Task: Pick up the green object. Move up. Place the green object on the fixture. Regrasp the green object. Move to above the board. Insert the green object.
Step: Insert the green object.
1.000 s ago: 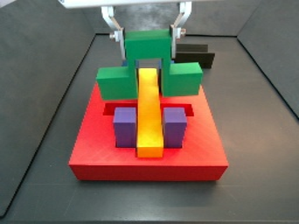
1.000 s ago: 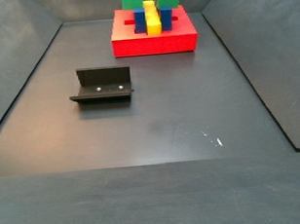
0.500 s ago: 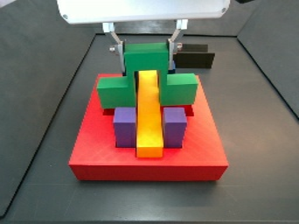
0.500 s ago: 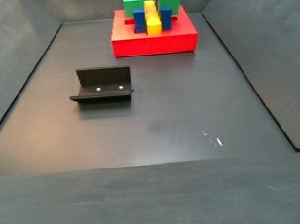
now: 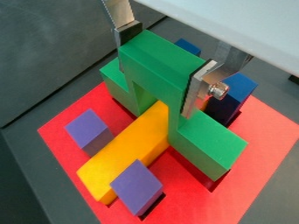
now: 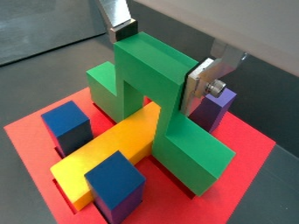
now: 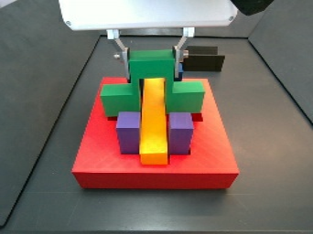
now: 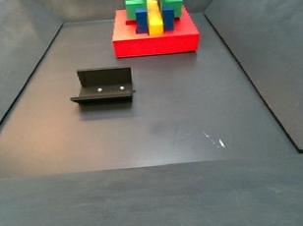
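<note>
The dark bench [image 8: 156,134] lies walled on its sides, with the red board [image 7: 156,151] near its far edge in a side view [image 8: 157,41] and the fixture [image 8: 103,86] well apart from it, toward the bench's left edge. From the opposite side view the fixture [image 7: 204,60] appears only as a dark block behind the board, partly hidden. On the board the yellow bar [image 7: 153,119] runs lengthwise between two purple blocks [image 7: 128,130]; the blue blocks [image 6: 68,124] show clearly in the wrist views. The green object [image 7: 153,84] sits over the middle of the yellow bar, its crossbar down at the board and straddling the bar, seen closest in both wrist views [image 5: 163,96]. The claw [image 6: 162,61] is closed on the green object's raised centre block, one silver finger [image 6: 202,85] pressed flat against each side. In a side view [image 7: 150,47] the fingers reach down from the white wrist housing.
</note>
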You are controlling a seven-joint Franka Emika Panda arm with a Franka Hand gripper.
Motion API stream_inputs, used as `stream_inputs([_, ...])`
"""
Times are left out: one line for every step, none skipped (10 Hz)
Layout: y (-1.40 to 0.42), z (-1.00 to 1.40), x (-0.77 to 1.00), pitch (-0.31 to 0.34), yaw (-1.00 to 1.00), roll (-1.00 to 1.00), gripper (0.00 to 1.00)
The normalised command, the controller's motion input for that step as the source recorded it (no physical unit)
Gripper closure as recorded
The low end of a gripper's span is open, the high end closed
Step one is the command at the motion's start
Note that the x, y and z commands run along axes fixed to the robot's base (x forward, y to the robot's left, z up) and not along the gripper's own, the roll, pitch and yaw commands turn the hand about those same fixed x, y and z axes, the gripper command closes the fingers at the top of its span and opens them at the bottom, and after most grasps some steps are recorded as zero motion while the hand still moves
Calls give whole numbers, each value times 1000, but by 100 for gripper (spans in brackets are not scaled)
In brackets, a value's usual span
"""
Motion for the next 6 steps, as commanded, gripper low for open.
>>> stream_inputs([-234, 0, 169, 40, 0, 161, 100])
stream_inputs([-57, -34, 74, 34, 0, 93, 100])
stream_inputs([0, -183, 63, 26, 0, 174, 100])
stream_inputs([3, -197, 77, 37, -54, 207, 100])
stream_inputs([26, -171, 89, 53, -103, 186, 100])
stream_inputs([3, -97, 71, 61, -103, 149, 100])
